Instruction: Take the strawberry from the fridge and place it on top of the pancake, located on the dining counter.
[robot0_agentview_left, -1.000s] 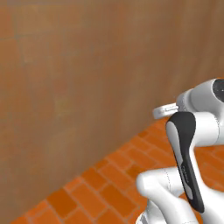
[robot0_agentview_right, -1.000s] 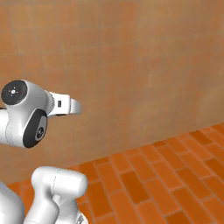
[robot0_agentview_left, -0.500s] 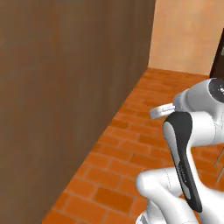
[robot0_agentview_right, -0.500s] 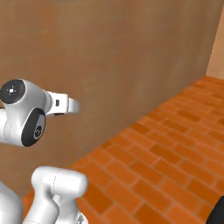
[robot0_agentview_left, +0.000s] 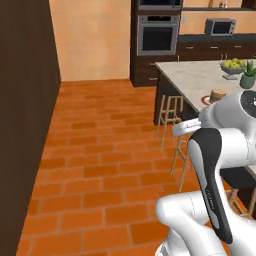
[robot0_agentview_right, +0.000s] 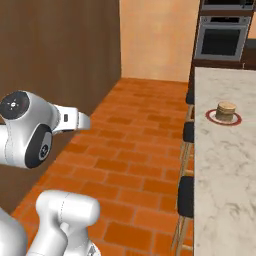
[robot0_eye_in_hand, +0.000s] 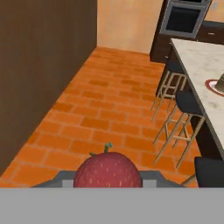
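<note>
So the pick-up part looks done: the strawberry (robot0_eye_in_hand: 108, 169) sits right at the bottom of the hand view, pinched in the claw (robot0_eye_in_hand: 108, 180), whose tips are mostly hidden behind the berry. It's up in the air over the brick floor (robot0_agentview_left: 100, 165), nowhere near its target yet.

What's left is the whole delivery. The pancake (robot0_agentview_right: 226, 111) stack sits on its red-rimmed plate (robot0_agentview_right: 212, 118) on the marble worktop (robot0_agentview_right: 220, 165), off to the right and well apart from the arm. In the left base view you can spot the pancake (robot0_agentview_left: 218, 95) past the bar stools (robot0_agentview_left: 168, 116), with a bowl of yellow-green fruit (robot0_agentview_left: 233, 65) further back.

I'd say it's roughly halfway: berry in hand, but the base has to get up to the worktop, and the arm has to reach over and set the berry on top of the stack.
</note>
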